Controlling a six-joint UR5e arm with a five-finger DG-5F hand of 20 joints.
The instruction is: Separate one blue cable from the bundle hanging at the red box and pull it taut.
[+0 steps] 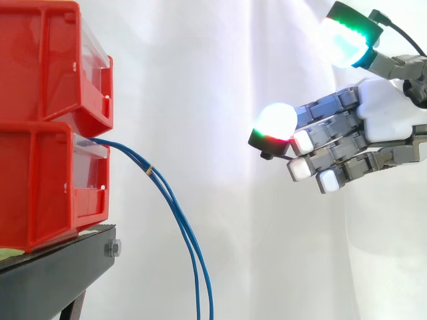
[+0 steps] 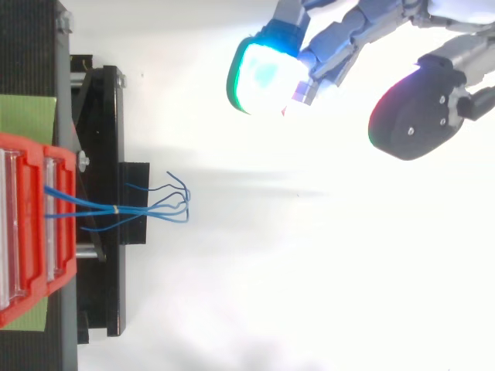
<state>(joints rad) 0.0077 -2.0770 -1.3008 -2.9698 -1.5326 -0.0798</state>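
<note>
I see the hand (image 1: 390, 113) hanging in open air, fingers spread and gently bent, thumb raised apart from them, nothing in its hold. Well ahead of its fingertips and lower, the blue cables (image 1: 179, 217) droop from the lower red bin (image 1: 47, 187), bound together by a small tie (image 1: 149, 171). Under the bin sits the black stand (image 1: 53, 277).

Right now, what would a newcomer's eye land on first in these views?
The hand, open at the right of the side view with glowing fingertips, holds nothing. At the left, stacked red bins sit on a black stand, and blue cables droop from the lower bin, apart from the hand.
</note>
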